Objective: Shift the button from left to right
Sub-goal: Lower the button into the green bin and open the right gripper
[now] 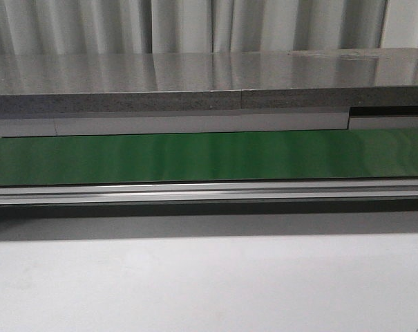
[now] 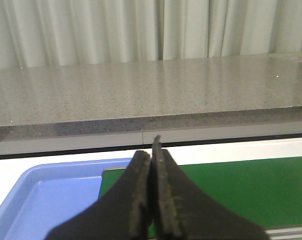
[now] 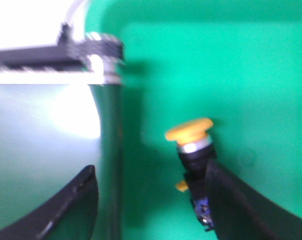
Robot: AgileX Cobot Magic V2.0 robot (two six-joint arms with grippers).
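Note:
The button (image 3: 194, 154) shows only in the right wrist view: a yellow-orange cap on a black body with bluish markings. It lies on a bright green surface (image 3: 215, 65), its body below my right gripper (image 3: 151, 167). That gripper is open, its fingers wide apart. My left gripper (image 2: 151, 150) is shut and empty, above the spot where a blue tray (image 2: 46, 195) meets the end of the green belt (image 2: 250, 190). Neither gripper nor the button shows in the front view.
The green belt (image 1: 209, 155) runs across the front view, with an aluminium rail (image 1: 209, 192) in front and a grey speckled counter (image 1: 195, 76) behind. In the right wrist view a metal roller end (image 3: 103, 55) and a pale glossy surface (image 3: 41, 130) lie beside the green surface.

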